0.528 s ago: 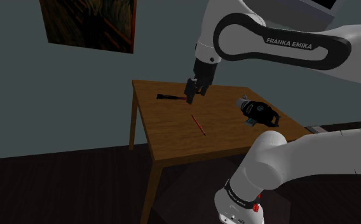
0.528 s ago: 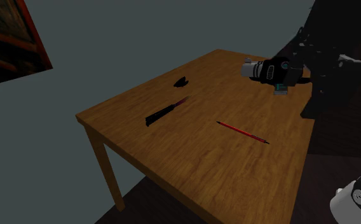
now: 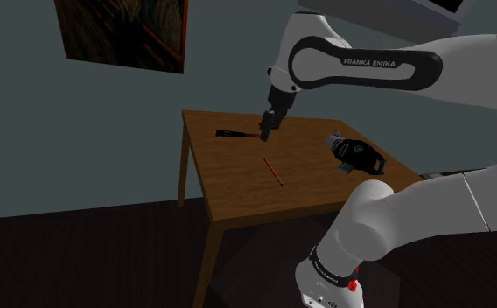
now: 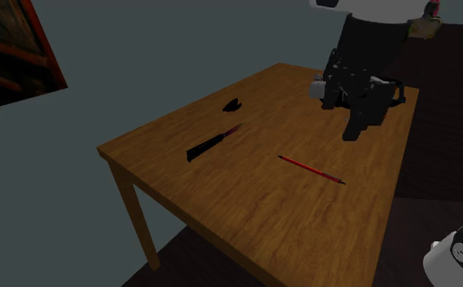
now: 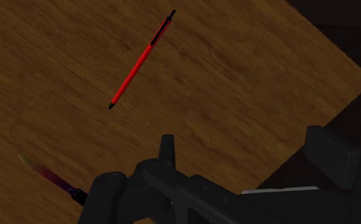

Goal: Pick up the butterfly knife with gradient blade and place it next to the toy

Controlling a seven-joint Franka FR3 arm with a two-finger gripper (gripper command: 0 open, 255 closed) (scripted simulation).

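Note:
The butterfly knife (image 3: 233,134) lies flat on the wooden table (image 3: 238,188) near its far edge, with a dark handle and a purple-to-yellow blade (image 5: 42,173). It also shows as the knife (image 4: 213,143) in the second exterior view. My black gripper (image 3: 265,133) hovers high above the table, well away from the knife, open and holding nothing. In the wrist view the gripper (image 5: 246,153) has its fingers apart. The toy (image 3: 353,154), black with a white end, rests near the stand's side of the table. In the second exterior view the gripper (image 4: 354,129) mostly covers the toy (image 4: 317,85).
A red pen (image 3: 274,172) lies mid-table between knife and toy, seen too as the pen (image 5: 141,58) and the pen (image 4: 311,169). A small black object (image 4: 234,104) sits beyond the knife. A framed picture (image 3: 120,31) hangs on the wall.
The arm has turned and the hand has swung in over the toy in the second exterior view. In the shoulder view the gripper has shifted slightly. Knife, pen and toy have not moved.

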